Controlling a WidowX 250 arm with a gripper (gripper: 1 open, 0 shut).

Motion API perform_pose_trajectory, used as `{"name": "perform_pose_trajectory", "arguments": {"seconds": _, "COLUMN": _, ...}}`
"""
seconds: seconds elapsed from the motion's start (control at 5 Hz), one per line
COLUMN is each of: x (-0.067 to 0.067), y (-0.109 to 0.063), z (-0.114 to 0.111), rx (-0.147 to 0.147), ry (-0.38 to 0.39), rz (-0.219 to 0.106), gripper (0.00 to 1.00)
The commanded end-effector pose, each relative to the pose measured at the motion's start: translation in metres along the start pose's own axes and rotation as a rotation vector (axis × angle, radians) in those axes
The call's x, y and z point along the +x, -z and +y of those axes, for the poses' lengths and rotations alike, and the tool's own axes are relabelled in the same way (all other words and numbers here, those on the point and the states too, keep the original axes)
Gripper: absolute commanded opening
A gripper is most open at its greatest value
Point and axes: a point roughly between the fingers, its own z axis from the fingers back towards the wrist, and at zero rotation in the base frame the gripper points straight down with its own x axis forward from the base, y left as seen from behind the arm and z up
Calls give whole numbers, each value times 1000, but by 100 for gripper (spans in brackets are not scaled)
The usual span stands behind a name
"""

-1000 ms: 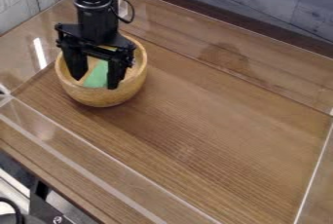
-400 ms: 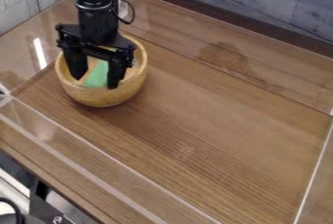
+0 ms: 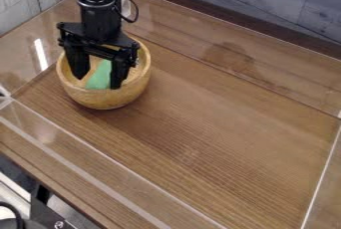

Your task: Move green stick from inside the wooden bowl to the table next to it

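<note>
The wooden bowl (image 3: 118,92) sits at the back left of the table (image 3: 213,123). Inside it lies the green stick (image 3: 100,75), tilted and partly hidden by the black arm. My gripper (image 3: 98,69) hangs straight down over the bowl, open, with one finger on each side of the green stick and its fingertips (image 3: 72,67) lowered inside the rim. Whether the pads touch the stick I cannot tell.
Clear acrylic walls (image 3: 160,188) ring the tabletop, close behind and to the left of the bowl. Bare wood-grain surface stretches to the right and front of the bowl. A grey plank wall stands at the back.
</note>
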Motion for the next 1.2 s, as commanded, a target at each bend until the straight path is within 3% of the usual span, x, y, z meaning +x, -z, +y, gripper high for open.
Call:
{"name": "perform_pose_trajectory", "arguments": {"seconds": 0.0, "x": 9, "y": -5, "z": 3, "rx": 13, "ry": -8, "rz": -53, "gripper": 100}}
{"name": "perform_pose_trajectory", "arguments": {"seconds": 1.0, "x": 13, "y": 26, "z": 7, "rx": 28, "ry": -22, "rz": -77, "gripper": 100}}
